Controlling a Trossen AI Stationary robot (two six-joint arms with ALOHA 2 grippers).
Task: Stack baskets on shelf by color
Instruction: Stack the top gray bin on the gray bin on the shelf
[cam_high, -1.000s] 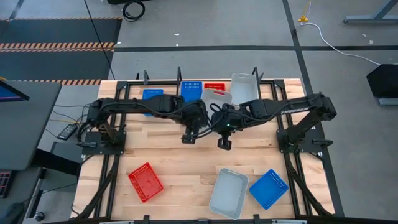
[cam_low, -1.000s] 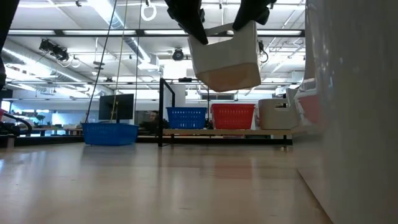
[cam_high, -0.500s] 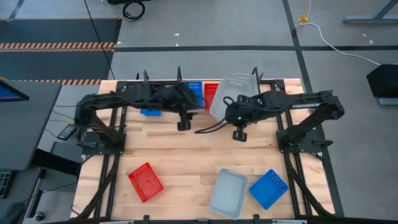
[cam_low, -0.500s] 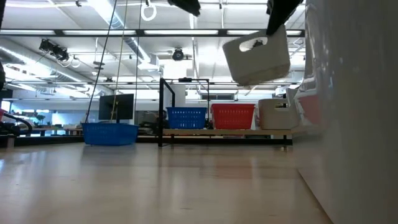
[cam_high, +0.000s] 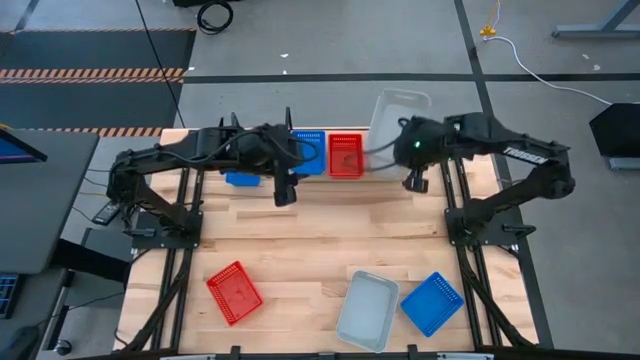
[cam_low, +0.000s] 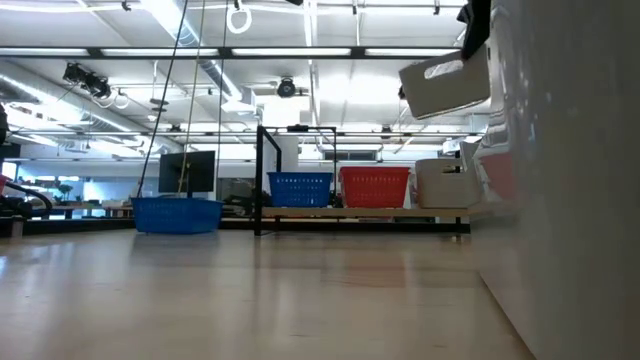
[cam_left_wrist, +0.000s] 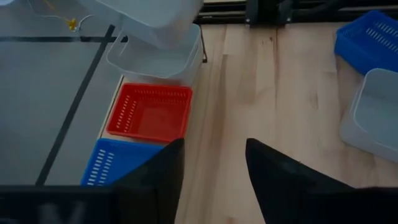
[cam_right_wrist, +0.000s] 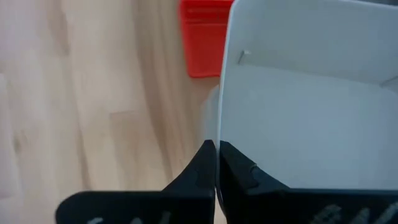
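Now the right gripper (cam_right_wrist: 216, 163), pinched shut on the rim of a grey-white basket (cam_high: 397, 120), has carried it from the table's middle out to the far right, above the grey basket (cam_low: 447, 183) already on the shelf (cam_high: 420, 135). Earlier both grippers held it between them; the left gripper (cam_left_wrist: 211, 180) has since let go, its fingers apart and empty, and has drawn back left, near the blue basket (cam_high: 309, 150) and red basket (cam_high: 346, 154) on the shelf. Near the front edge lie a red basket (cam_high: 234, 292), a grey one (cam_high: 367, 310) and a blue one (cam_high: 432, 302), unmoved.
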